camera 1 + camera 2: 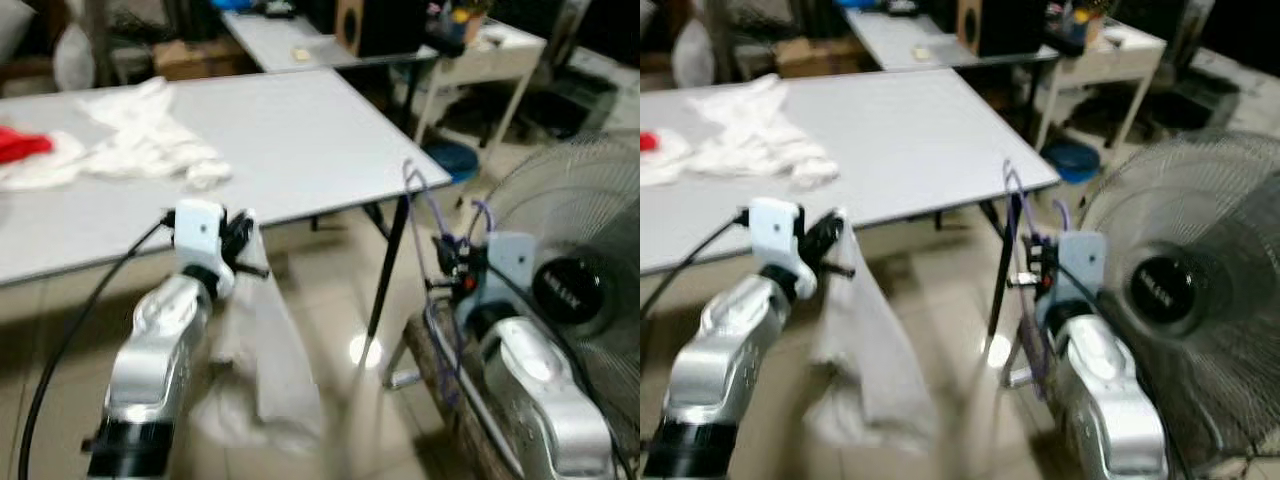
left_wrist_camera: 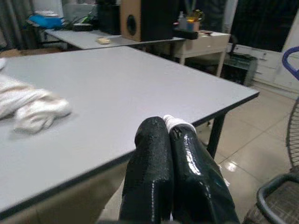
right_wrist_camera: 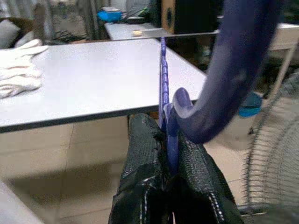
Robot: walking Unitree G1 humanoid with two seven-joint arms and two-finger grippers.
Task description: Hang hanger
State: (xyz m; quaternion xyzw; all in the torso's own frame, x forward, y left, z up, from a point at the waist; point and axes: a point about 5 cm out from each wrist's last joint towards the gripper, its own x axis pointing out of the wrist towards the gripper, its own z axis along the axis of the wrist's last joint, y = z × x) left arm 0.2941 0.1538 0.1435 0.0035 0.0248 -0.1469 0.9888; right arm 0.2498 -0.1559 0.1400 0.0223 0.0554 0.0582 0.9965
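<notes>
**Both grippers clamped, hanger in the right, cloth in the left**

Nearest the head camera, the right gripper [image 3: 164, 140] is closed tight on a purple hanger [image 3: 219, 79], whose hook curves up over the black fingers [image 3: 140, 163] while its thin bar runs away from them. Seen from the head, that hanger [image 1: 420, 185] stands up beside the corner of the grey table [image 1: 300, 140], just ahead of a standing fan [image 1: 580, 290]. On the other side, the left gripper [image 2: 167, 128] is pinched shut on a white garment [image 1: 265, 350], which hangs down limp below the table edge over the tiled floor [image 1: 330, 270]. On the tabletop lie crumpled white clothes [image 1: 150, 135] and something red [image 1: 22, 145]. Farther back stands a second table [image 1: 290, 40] carrying a speaker [image 2: 140, 19].
</notes>
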